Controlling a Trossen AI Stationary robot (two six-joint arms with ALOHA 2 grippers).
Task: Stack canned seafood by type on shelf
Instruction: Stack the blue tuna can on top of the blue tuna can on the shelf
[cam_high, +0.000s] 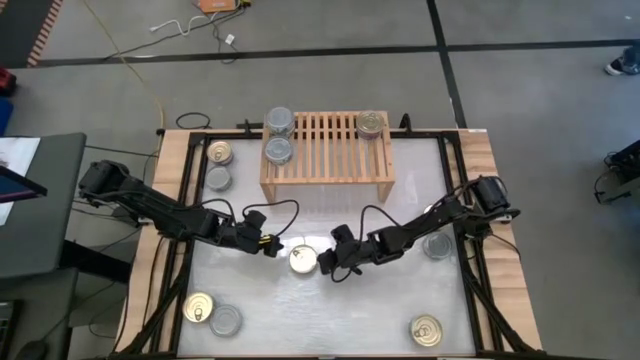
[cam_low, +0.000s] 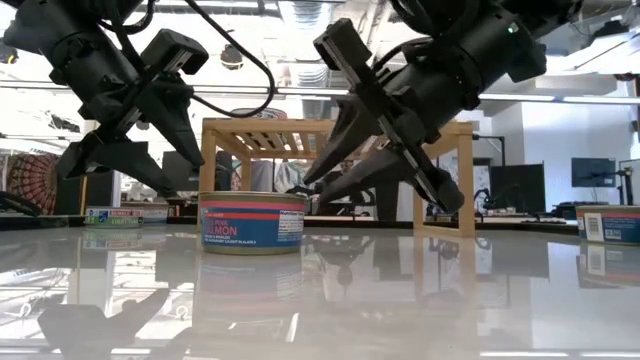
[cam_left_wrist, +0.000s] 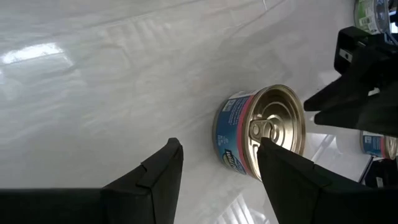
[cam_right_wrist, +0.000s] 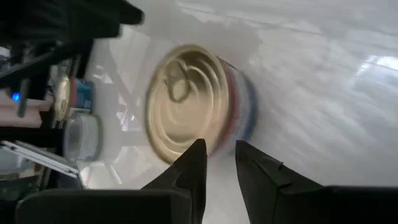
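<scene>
Left gripper (cam_high: 274, 247) & right gripper (cam_high: 327, 267), each w/ fingers apart and empty, flank a gold-lid salmon tin (cam_high: 303, 260) at table centre, prob. for pickup. Shelf (cam_high: 327, 148) beyond already holds sorted stacks: silver left, gold right.

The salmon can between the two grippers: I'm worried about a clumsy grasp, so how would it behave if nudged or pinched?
The salmon can sits flat on its base, low and wide, so a nudge would probably slide it across the glossy table rather than tip it. Its rigid metal wall should resist pinching. On its side, it would likely roll.
</scene>
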